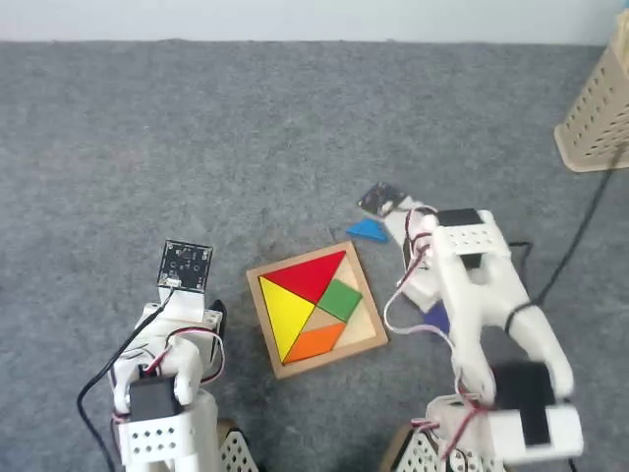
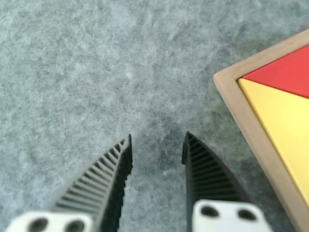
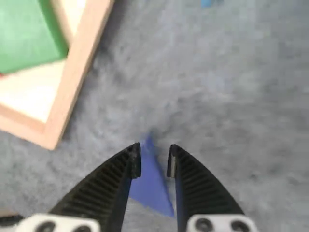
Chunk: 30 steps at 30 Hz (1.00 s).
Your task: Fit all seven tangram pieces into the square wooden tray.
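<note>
Grey felt-like tabletop [image 1: 197, 128], fuzzy texture, soft even light. Pale wall strip [image 1: 295, 18] runs along the tabletop's far edge. Perforated pale-wood stand [image 1: 601, 103] sits at the tabletop's far right corner, cut off by the frame edge. Black cable [image 1: 582, 231] trails over the tabletop near that corner.

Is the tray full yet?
Not full: bare wood shows inside the tray, and a blue piece lies outside it.
</note>
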### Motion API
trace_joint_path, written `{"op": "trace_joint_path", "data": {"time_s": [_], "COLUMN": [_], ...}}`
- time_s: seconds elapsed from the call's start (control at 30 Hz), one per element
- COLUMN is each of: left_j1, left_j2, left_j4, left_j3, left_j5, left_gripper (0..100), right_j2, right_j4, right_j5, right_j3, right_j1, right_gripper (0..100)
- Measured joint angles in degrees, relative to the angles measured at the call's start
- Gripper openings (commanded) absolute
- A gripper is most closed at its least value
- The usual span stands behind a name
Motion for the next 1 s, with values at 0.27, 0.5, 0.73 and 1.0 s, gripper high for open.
{"op": "trace_joint_path", "data": {"time_s": [0.27, 0.5, 0.73, 1.0], "left_j1": [0.0, 0.0, 0.0, 0.0], "left_j2": [0.0, 0.0, 0.0, 0.0], "left_j4": [0.0, 0.0, 0.0, 0.0], "left_j3": [0.0, 0.0, 0.0, 0.0], "left_j5": [0.0, 0.0, 0.0, 0.0], "left_gripper": [17, 17, 17, 17], "right_j2": [-11.0, -7.9, 1.5, 5.3], "right_j4": [7.4, 10.5, 2.5, -1.1], "right_j5": [6.6, 19.7, 17.4, 11.4], "right_j3": [4.8, 8.8, 9.9, 8.1], "right_j1": [7.7, 7.4, 3.6, 2.5], "right_gripper": [10.8, 29.6, 29.8, 20.3]}}
